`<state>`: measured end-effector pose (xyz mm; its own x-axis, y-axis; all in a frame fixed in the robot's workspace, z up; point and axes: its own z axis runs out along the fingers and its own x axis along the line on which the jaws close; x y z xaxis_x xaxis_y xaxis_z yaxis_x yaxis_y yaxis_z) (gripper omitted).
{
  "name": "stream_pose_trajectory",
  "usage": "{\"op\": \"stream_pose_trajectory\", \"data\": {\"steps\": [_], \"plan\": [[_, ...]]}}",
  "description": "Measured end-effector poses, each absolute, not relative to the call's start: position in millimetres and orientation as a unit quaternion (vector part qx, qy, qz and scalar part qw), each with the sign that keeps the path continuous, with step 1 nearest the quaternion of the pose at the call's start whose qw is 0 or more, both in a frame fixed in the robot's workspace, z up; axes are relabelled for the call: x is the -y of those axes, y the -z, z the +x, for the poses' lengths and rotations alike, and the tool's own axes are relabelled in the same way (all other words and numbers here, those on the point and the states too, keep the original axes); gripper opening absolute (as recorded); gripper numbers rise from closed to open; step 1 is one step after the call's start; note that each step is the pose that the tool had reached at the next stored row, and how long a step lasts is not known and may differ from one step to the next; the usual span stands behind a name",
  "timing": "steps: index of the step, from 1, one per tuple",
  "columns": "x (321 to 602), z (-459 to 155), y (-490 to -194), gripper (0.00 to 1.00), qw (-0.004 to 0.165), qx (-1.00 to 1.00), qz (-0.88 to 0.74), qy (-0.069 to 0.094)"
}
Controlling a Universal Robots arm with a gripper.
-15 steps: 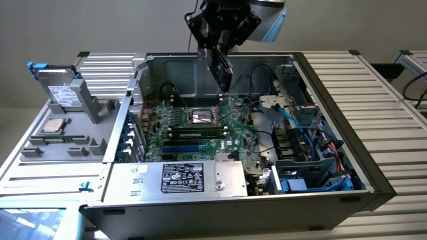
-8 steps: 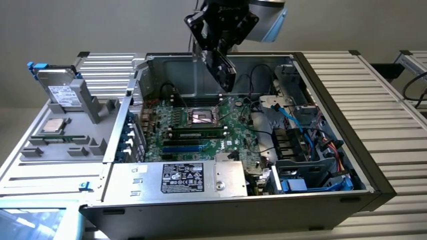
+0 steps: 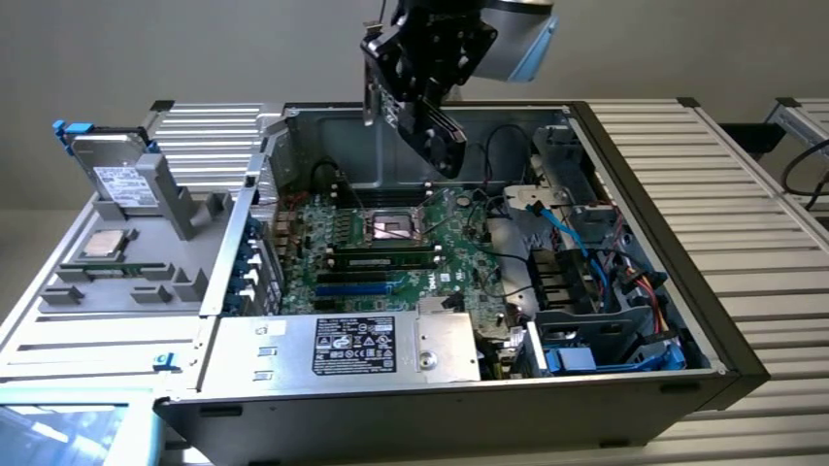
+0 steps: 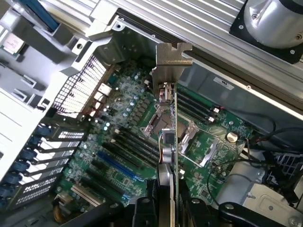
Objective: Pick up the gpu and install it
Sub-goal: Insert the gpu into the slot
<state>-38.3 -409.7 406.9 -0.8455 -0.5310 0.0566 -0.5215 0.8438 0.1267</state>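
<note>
- The claw (image 3: 425, 68) is clamped partway shut on one end of the gpu (image 3: 434, 136), fingers on either face, so the card hangs edge-down beneath it.
- The gpu is in the air, above the open computer case (image 3: 725, 320) and well clear of the motherboard (image 3: 467, 262) lying flat underneath.
- From the wrist view the card runs straight out from the claw (image 4: 168, 210), thin edge toward the camera, with the silver bracket (image 4: 173, 56) at the end farthest from the claw. By my reading, that is how it needs to sit to drop into a slot.
- Directly below the claw sits the processor socket (image 4: 170, 127). The blue expansion slot (image 4: 116, 165) lies off to one side, so the card is not over it yet.
- A RAM stick (image 3: 382, 260) stands seated in its slot between socket and blue slot, a raised ridge to clear.
- Blue cables (image 3: 577, 238) and black wires crowd the case on the exterior view's right of the claw; they look snag-prone.
- The power supply (image 3: 349, 345) boxes in the near end.
- Outside the case, a grey tray (image 3: 143, 272) with a hard drive (image 3: 116, 180) rests on the slatted counter (image 3: 764, 194), well apart.
</note>
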Motion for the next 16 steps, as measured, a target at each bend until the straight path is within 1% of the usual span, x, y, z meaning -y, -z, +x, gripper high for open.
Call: {"op": "stream_pose_trajectory", "data": {"steps": [8, 16], "plan": [[409.7, -38.3, -406.9, 0.28, 0.036, 0.939, 0.339, 0.051], [409.7, -38.2, -406.7, 0.28, 0.026, 0.913, 0.406, 0.044]]}}
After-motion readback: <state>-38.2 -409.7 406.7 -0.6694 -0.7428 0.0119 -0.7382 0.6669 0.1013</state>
